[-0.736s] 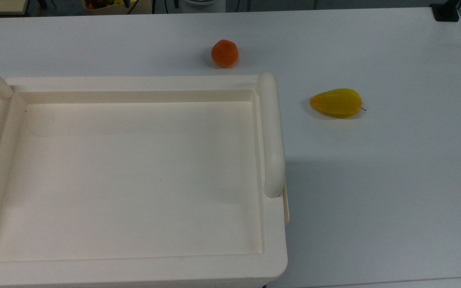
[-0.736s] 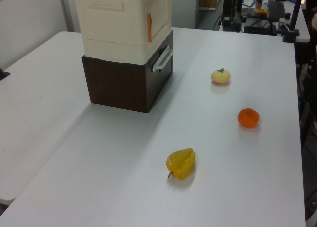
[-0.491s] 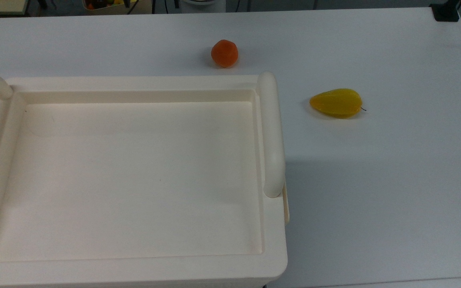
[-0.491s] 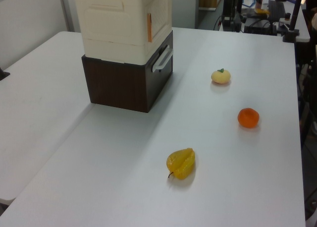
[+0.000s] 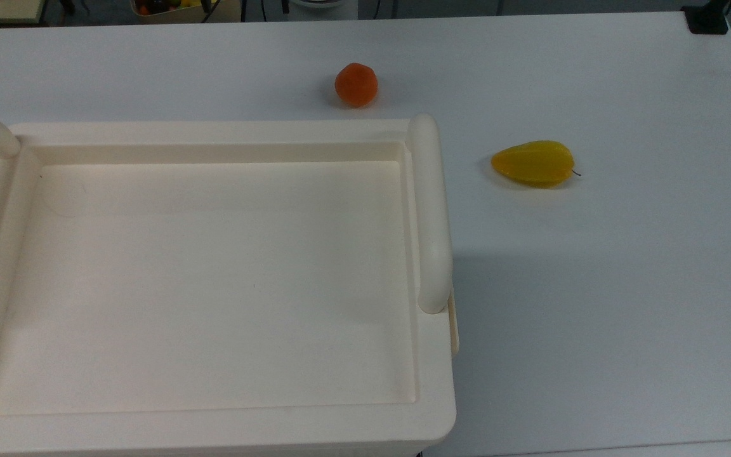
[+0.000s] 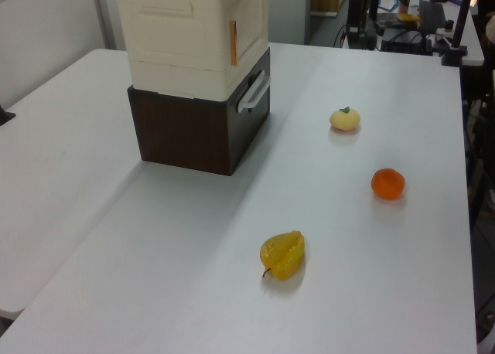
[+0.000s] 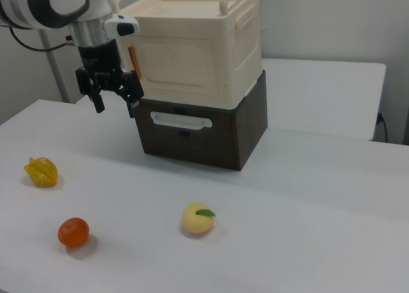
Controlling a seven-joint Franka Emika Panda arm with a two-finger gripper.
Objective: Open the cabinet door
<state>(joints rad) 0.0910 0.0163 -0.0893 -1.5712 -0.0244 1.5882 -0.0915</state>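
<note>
The cream cabinet (image 7: 246, 43) stands on a dark brown box, with its recessed tray top (image 5: 213, 130) and rounded bar handles on two sides. The cabinet door (image 7: 179, 63) is the flat front panel and sits flush with the cabinet. A brown fitting (image 7: 131, 56) runs along the door's edge at the right view's left. The same door (image 6: 249, 22) faces the left view's right. My gripper (image 7: 115, 104) hangs open, fingers pointing down, well out in front of the cabinet, high above the table. Nothing is between its fingers.
The dark brown drawer box (image 7: 211, 136) has a white handle (image 7: 181, 120). On the white table lie a yellow star fruit (image 5: 533, 163), an orange (image 5: 356, 84) and a pale yellow fruit with a green leaf (image 7: 197, 219). The arm (image 7: 64, 2) reaches in from the right view's upper left.
</note>
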